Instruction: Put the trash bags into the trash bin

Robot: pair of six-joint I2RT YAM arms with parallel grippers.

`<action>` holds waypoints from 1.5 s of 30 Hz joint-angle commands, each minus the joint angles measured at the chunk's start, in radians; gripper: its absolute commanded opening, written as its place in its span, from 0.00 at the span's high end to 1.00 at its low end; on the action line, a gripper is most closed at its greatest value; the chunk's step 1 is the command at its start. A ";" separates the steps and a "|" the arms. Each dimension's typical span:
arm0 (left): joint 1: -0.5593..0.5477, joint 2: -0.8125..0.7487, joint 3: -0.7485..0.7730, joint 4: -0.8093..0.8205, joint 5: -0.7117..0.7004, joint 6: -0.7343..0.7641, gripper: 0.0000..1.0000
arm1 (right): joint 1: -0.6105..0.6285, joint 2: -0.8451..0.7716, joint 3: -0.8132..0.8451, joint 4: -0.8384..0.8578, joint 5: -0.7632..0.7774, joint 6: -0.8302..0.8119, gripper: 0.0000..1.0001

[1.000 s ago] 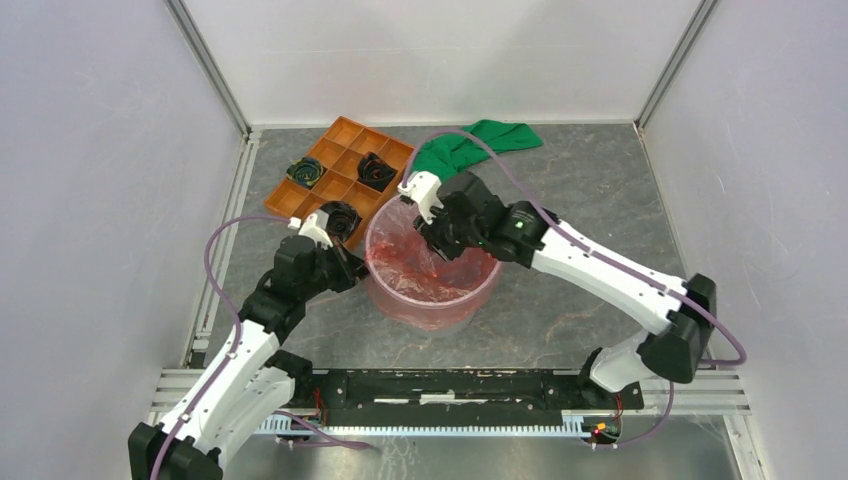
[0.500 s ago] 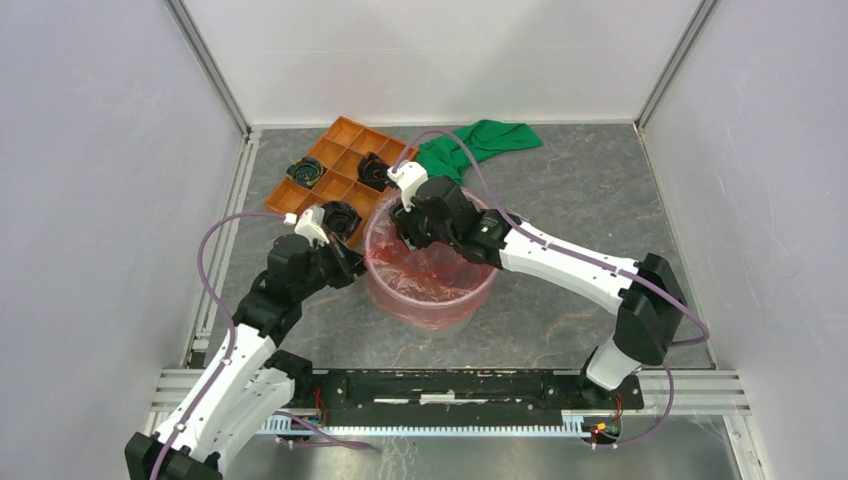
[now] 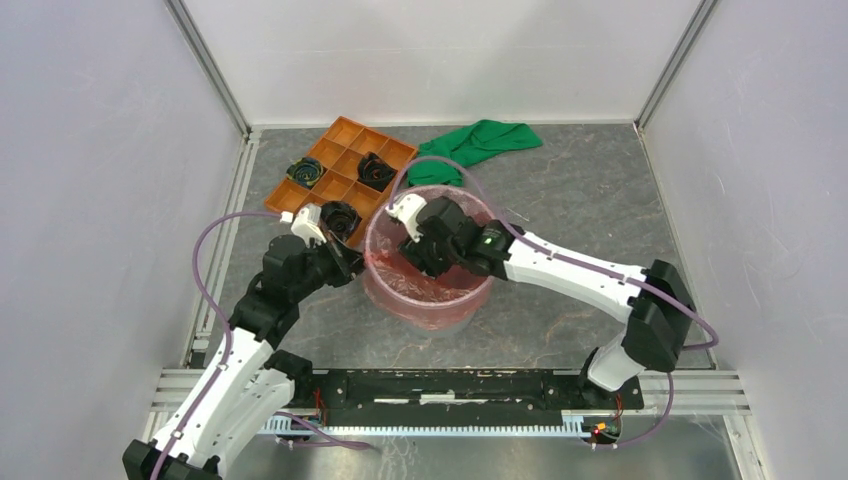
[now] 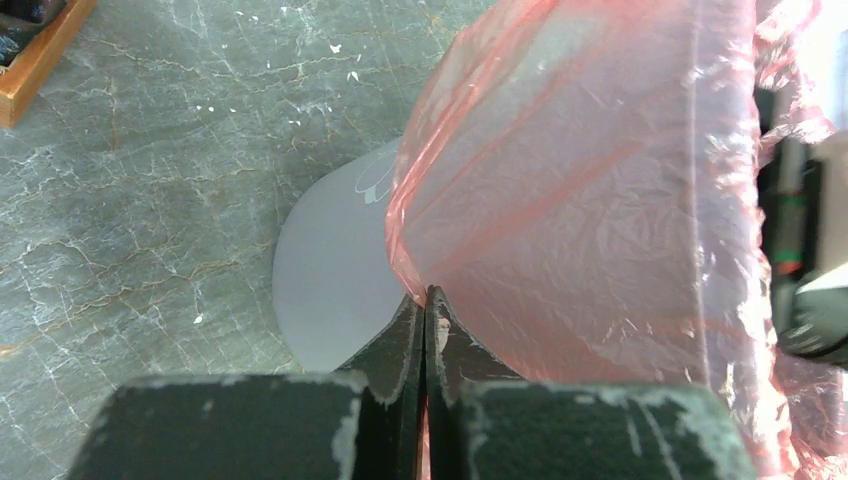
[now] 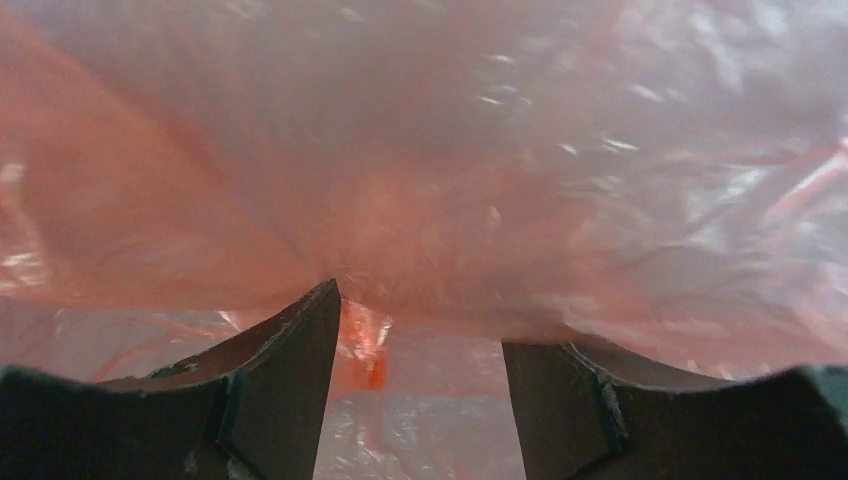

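Note:
The red-pink trash bag (image 3: 440, 282) lies spread inside the round translucent trash bin (image 3: 428, 312), with its edge draped over the rim. My left gripper (image 3: 352, 262) is at the bin's left rim. In the left wrist view it (image 4: 426, 296) is shut on the bag's edge (image 4: 580, 200), beside the bin's grey wall (image 4: 325, 280). My right gripper (image 3: 420, 252) reaches down inside the bin. In the right wrist view it (image 5: 420, 318) is open, with the fingertips pressed against bag film (image 5: 450, 150) that fills the view.
An orange compartment tray (image 3: 352, 131) holding black coiled items stands behind the bin at the left; its corner shows in the left wrist view (image 4: 30, 60). A green cloth (image 3: 470, 145) lies behind the bin. Grey walls enclose the table on three sides.
My right gripper has moved lower into the bin, pushing the bag down. My left gripper has kept its hold at the left rim.

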 commanded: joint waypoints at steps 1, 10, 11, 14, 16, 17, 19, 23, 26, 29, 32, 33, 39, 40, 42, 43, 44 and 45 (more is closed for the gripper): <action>0.001 0.017 0.045 0.015 0.022 0.000 0.98 | 0.036 0.070 -0.020 0.031 -0.067 -0.014 0.35; 0.001 0.014 0.047 0.002 0.024 -0.007 0.98 | 0.038 0.123 0.009 0.334 -0.211 0.056 0.33; 0.001 0.016 0.049 -0.001 0.024 -0.005 0.98 | 0.038 0.113 0.001 0.350 -0.193 0.061 0.32; 0.001 0.015 0.049 -0.006 0.026 -0.005 0.98 | 0.039 0.080 -0.054 0.335 -0.079 0.056 0.27; 0.001 0.011 0.047 -0.003 0.021 -0.006 0.98 | 0.039 0.057 -0.070 0.278 -0.015 0.037 0.25; 0.001 0.012 0.045 -0.003 0.017 -0.005 0.98 | 0.039 0.049 -0.065 0.227 0.008 0.028 0.25; 0.001 0.015 0.044 -0.003 0.012 -0.001 0.98 | 0.039 0.023 -0.048 0.142 0.054 0.005 0.24; 0.001 0.031 0.051 -0.003 0.015 0.011 0.98 | 0.038 -0.045 -0.041 0.036 0.122 -0.031 0.17; 0.001 0.039 0.062 -0.005 0.014 0.018 0.97 | 0.038 -0.069 -0.047 0.014 0.102 -0.038 0.14; 0.001 0.042 0.064 -0.006 0.015 0.016 0.96 | 0.040 -0.034 -0.066 0.031 0.063 -0.028 0.15; 0.001 0.036 0.064 -0.013 0.017 0.010 0.94 | 0.055 0.038 -0.064 0.037 0.036 0.012 0.17; 0.001 0.033 0.064 -0.015 0.017 0.006 0.94 | 0.068 0.055 -0.064 0.049 0.035 0.022 0.18; 0.001 0.032 0.054 0.005 0.032 -0.017 0.93 | 0.109 0.129 -0.089 0.161 0.029 0.050 0.18; 0.001 0.034 0.054 0.006 0.035 -0.018 0.94 | 0.109 0.141 -0.085 0.168 0.048 0.051 0.18; 0.001 0.037 0.058 0.005 0.039 -0.016 0.94 | 0.110 0.156 -0.042 0.137 0.076 0.048 0.18; 0.001 0.036 0.061 0.000 0.038 -0.012 0.93 | 0.109 0.152 -0.022 0.117 0.084 0.043 0.18; 0.001 0.036 0.064 -0.007 0.034 -0.008 0.93 | 0.108 0.141 -0.006 0.109 0.091 0.038 0.18; 0.001 0.034 0.068 -0.016 0.029 -0.003 0.93 | 0.109 0.123 0.000 0.107 0.094 0.035 0.18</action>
